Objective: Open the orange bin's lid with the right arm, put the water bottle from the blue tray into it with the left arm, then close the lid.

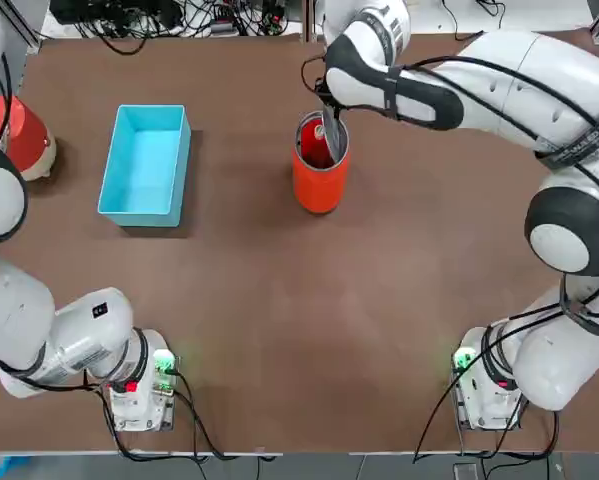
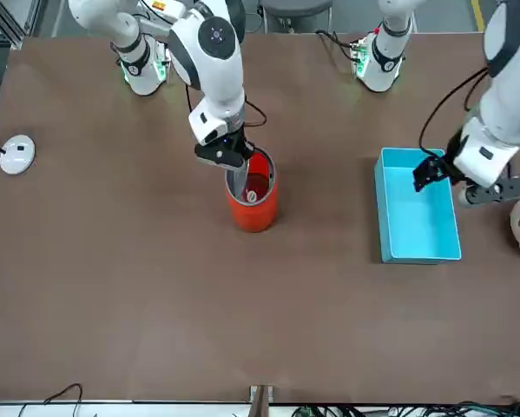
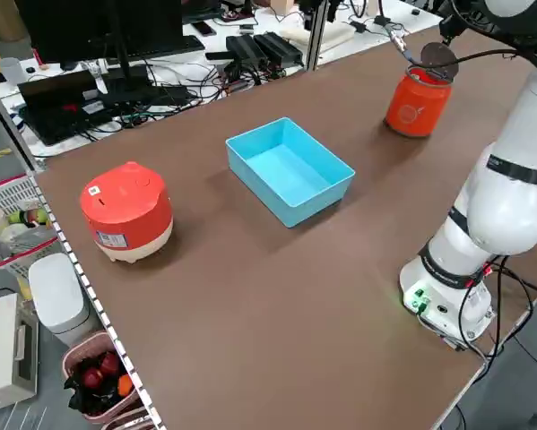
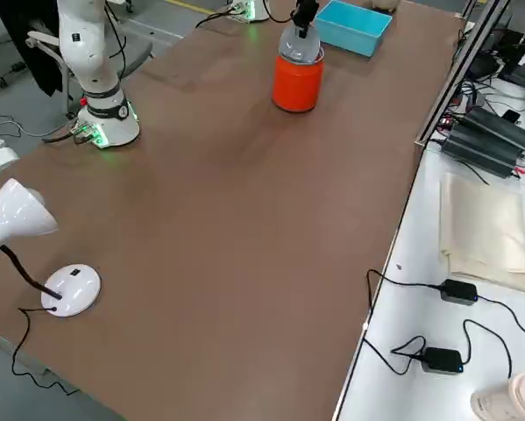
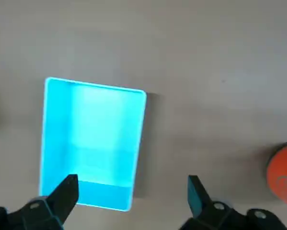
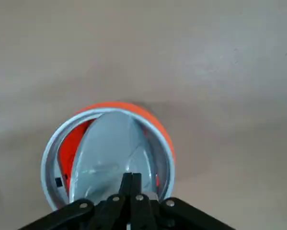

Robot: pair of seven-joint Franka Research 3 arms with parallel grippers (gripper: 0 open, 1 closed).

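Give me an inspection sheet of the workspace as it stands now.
Surface: brown table, intact.
Orange bin: upright at mid-table.
Lid: tilted steeply inside the rim.
Blue tray: empty.
Water bottle: nothing seen.
Clutter: red-and-white rounded object at the robot's left edge; white desk lamp on its right.
Right gripper: shut, pressing on the lid.
Left gripper: open, above the tray's end.
Cables: loose runs behind the table and at both bases.
Surroundings: side bench with power bricks.

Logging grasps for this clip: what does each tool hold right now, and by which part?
The right tool, shut, presses on the tilted lid near its edge in the orange bin. The left tool is open, holding nothing.
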